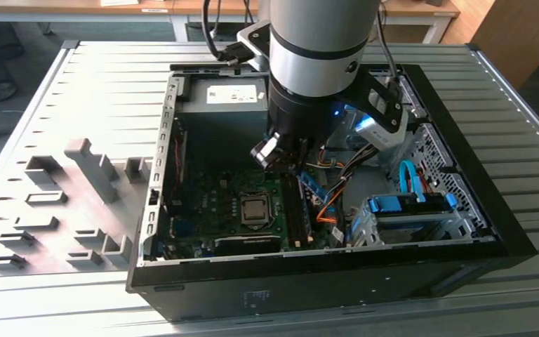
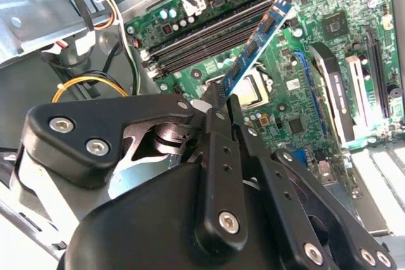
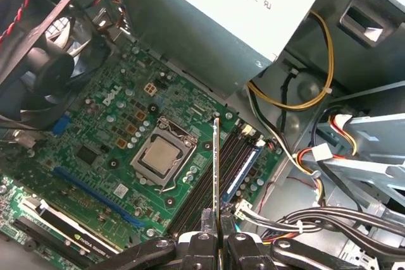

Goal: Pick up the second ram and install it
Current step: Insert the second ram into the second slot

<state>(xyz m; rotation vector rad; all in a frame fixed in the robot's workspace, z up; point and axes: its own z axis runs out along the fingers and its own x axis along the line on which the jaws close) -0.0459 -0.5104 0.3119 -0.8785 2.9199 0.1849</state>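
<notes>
Second wrist view: gripper (image 2: 223,101) pinches second ram (image 2: 256,45) end, clr abv slots (image 2: 202,33).

In the exterior view the silver arm (image 1: 316,42) hangs down from twelve o'clock, its wrist near vertical and the black gripper (image 1: 286,156) pointing toward six o'clock. In the second wrist view its fingers (image 2: 218,137) clamp one end of the second ram (image 2: 253,45).

A pale grey metal work table (image 1: 73,77), its top made of long ribbed slats, carries everything in the exterior view. Directly on it lies a black tower computer case (image 1: 325,295), set on its side with the open side upward. Towards the exterior view's left stands a cluster of grey blocky fixtures (image 1: 87,172), seemingly fastened to the slats, though the joint is hard to make out.
</notes>
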